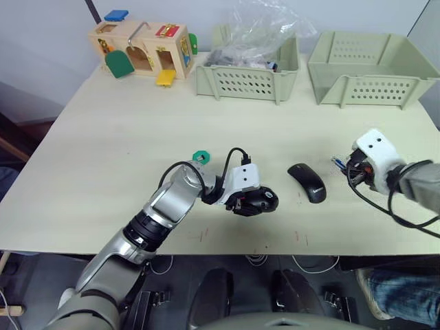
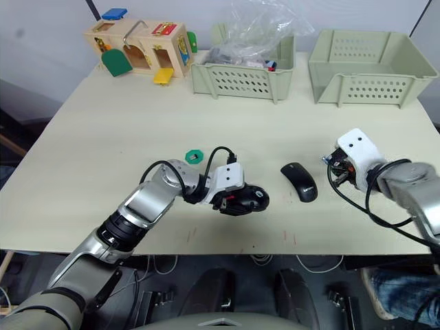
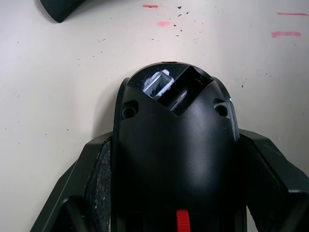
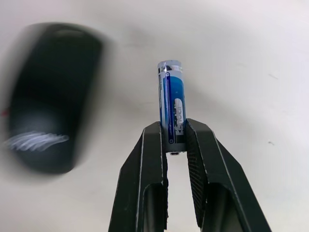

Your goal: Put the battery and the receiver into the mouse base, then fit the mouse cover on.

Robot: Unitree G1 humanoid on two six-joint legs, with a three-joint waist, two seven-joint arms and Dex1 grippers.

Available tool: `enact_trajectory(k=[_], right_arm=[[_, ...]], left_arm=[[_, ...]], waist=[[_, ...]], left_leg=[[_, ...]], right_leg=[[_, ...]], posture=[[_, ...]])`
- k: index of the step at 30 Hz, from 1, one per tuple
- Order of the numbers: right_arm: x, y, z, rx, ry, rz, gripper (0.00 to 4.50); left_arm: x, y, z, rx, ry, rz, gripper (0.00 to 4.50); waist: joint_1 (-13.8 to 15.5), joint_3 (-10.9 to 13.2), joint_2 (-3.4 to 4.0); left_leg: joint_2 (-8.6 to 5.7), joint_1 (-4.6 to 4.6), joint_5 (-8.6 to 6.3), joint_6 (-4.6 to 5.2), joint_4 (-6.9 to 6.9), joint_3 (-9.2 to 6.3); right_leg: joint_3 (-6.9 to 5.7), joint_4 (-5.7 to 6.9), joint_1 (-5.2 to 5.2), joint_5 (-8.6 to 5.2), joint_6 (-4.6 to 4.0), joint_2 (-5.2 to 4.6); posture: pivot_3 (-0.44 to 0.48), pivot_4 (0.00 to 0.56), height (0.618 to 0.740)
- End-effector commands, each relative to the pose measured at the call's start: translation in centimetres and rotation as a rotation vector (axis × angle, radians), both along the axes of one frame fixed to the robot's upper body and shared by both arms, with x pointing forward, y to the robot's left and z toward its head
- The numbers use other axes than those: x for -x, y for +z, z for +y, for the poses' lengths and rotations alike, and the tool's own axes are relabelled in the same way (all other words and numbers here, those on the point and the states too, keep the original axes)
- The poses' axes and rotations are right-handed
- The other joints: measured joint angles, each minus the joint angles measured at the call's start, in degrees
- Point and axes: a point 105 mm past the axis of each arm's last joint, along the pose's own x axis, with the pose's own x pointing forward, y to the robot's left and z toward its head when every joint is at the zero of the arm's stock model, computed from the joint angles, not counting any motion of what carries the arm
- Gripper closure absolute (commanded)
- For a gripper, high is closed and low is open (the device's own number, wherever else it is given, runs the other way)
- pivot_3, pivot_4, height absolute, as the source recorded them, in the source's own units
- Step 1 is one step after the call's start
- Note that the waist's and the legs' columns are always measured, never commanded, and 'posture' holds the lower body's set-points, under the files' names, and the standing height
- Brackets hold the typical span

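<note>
Pale wood tabletop (image 1: 103, 151) is filling the head view. Low in the centre, the left gripper (image 1: 251, 199) is clamping its two black fingers around the mouse base (image 3: 176, 159), holding it at both sides; the left wrist view is showing its dark open recess. Just right of centre, the mouse cover (image 1: 306, 182) is lying flat on the table. At the right edge, the right gripper (image 4: 175, 137) is pinching the lower end of the blue-and-silver battery (image 4: 171, 104), which is pointing straight out from the fingertips.

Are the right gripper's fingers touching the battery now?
Touching. The right wrist view shows both fingers pressed against the battery, clamping its lower end.
</note>
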Motion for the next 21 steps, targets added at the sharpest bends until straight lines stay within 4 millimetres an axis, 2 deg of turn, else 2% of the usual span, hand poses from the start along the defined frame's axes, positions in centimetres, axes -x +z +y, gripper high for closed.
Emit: enact_trajectory(k=[1, 6, 8, 15, 21], right_arm=[[1.5, 1.6, 1.6, -0.011, 0.068, 0.074, 4.47], [2.7, 2.0, 3.2, -0.031, 0.140, 0.197, 4.47], [2.2, 1.4, 4.7, -0.114, 0.173, 0.254, 4.47], [2.5, -2.0, 9.0, -0.163, 0.240, 0.358, 4.47], [2.6, -2.5, 10.6, -0.231, 0.231, 0.409, 4.47]], left_arm=[[0.4, -1.0, -0.2, -0.023, -0.019, 0.024, 1.58], [0.3, -1.1, -0.1, -0.032, -0.027, 0.020, 1.58], [0.3, -1.3, 0.1, -0.050, -0.035, 0.013, 1.58], [0.3, -1.3, -0.2, -0.041, -0.042, 0.011, 1.58], [0.3, -1.2, 0.0, -0.041, -0.031, 0.012, 1.58]], waist=[[0.00, 0.00, -0.01], [0.17, 0.01, -0.01], [-0.06, 0.00, -0.05], [-0.35, 0.00, -0.04], [-0.39, -0.01, -0.04]], left_leg=[[0.00, -0.01, 0.00, 0.00, 0.01, 0.01], [-0.01, -0.08, -0.01, 0.01, -0.02, 0.00], [-0.02, -0.13, -0.02, 0.02, -0.02, -0.01], [-0.03, -0.08, -0.02, 0.04, -0.01, 0.03], [-0.04, -0.11, -0.02, 0.05, -0.01, 0.03]], right_leg=[[0.01, 0.00, 0.00, 0.00, 0.00, 0.00], [-0.02, -0.04, -0.04, 0.00, -0.02, -0.10], [-0.05, -0.10, -0.04, 0.00, -0.02, -0.14], [-0.02, -0.01, -0.02, 0.01, 0.00, -0.19], [-0.02, -0.02, -0.02, 0.02, 0.01, -0.21]], posture=[[0.000, 0.150, 0.740], [0.000, 0.150, 0.740], [0.000, 0.150, 0.740], [0.000, 0.150, 0.740], [0.000, 0.150, 0.740]])
